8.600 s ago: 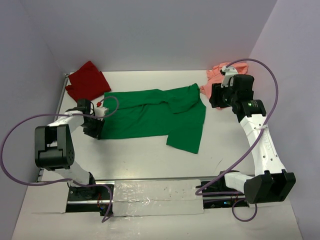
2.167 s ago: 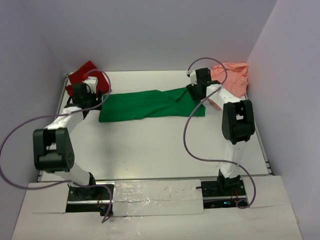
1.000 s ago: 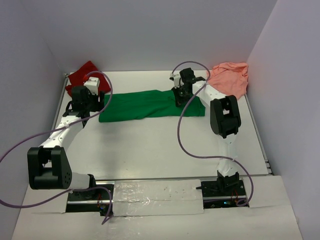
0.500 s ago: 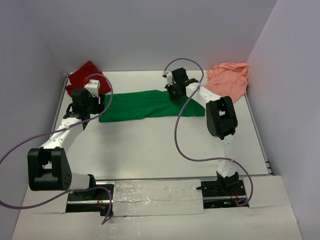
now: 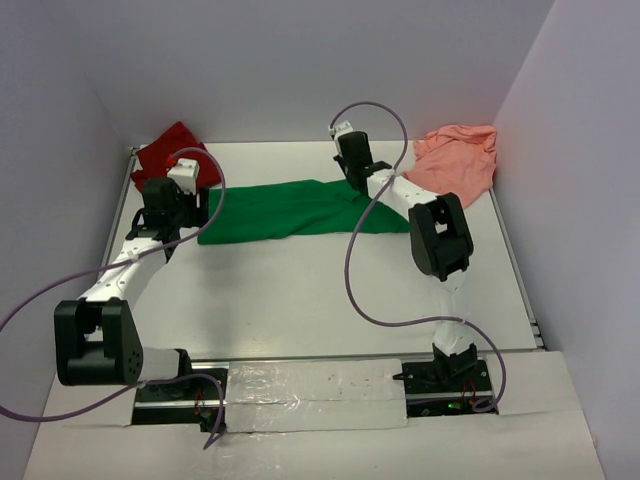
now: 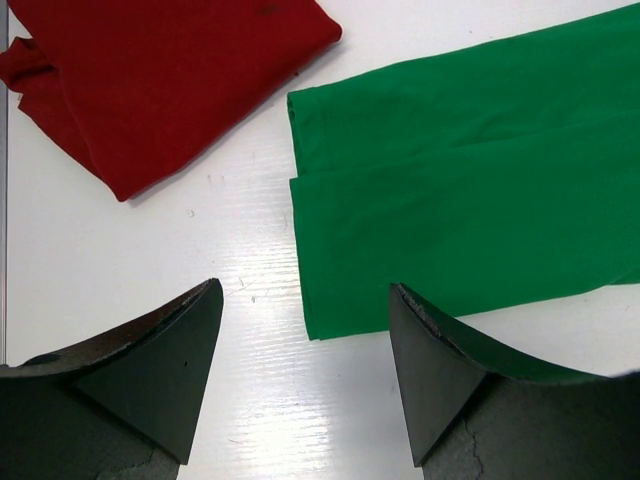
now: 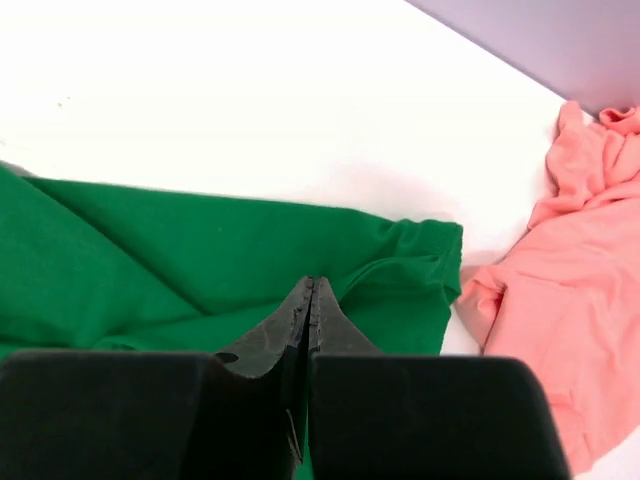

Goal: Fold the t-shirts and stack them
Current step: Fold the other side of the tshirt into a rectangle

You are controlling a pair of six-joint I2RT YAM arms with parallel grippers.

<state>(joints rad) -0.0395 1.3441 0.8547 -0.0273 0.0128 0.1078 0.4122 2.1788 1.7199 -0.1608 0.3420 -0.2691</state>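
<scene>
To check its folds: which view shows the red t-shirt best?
The left wrist view: the red t-shirt lies close in its upper left, edges sharp, cropped at the top. The top external view shows it small in the far left corner, partly hidden. The right wrist view misses it.

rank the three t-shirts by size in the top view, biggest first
1. green t-shirt, clearly largest.
2. salmon pink t-shirt and dark red t-shirt: look alike, red partly hidden by the left arm, so unranked.
</scene>
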